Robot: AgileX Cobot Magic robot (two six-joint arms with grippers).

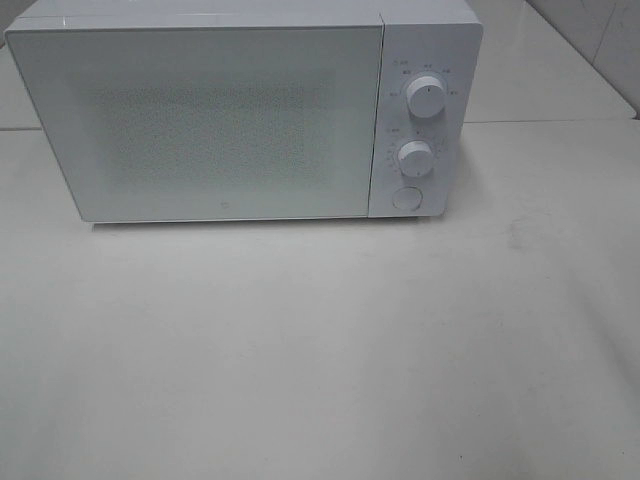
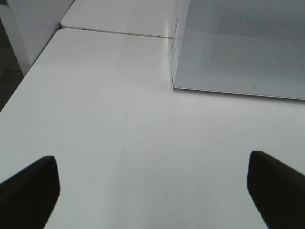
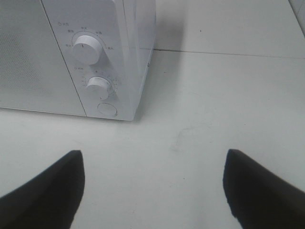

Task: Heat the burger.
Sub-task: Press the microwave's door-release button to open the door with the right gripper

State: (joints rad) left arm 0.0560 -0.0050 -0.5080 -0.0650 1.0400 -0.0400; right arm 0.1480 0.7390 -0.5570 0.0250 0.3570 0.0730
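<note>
White table (image 1: 320, 380) held the shut microwave (image 1: 245, 115) (no burger showed). My left pincer (image 2: 151, 186) and right pincer (image 3: 153, 183) hung wide and empty, probably because the door (image 1: 195, 125) needed opening first.

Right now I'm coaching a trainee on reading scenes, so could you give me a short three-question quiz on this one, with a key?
1. True or false: the microwave has its door open.
2. How many dials sit above the round button? A) one B) two C) four
3. Fill in: the left tool and the right tool both stand ____, holding nothing.
Key: 1 false, the door is shut; 2 B; 3 open.
</note>
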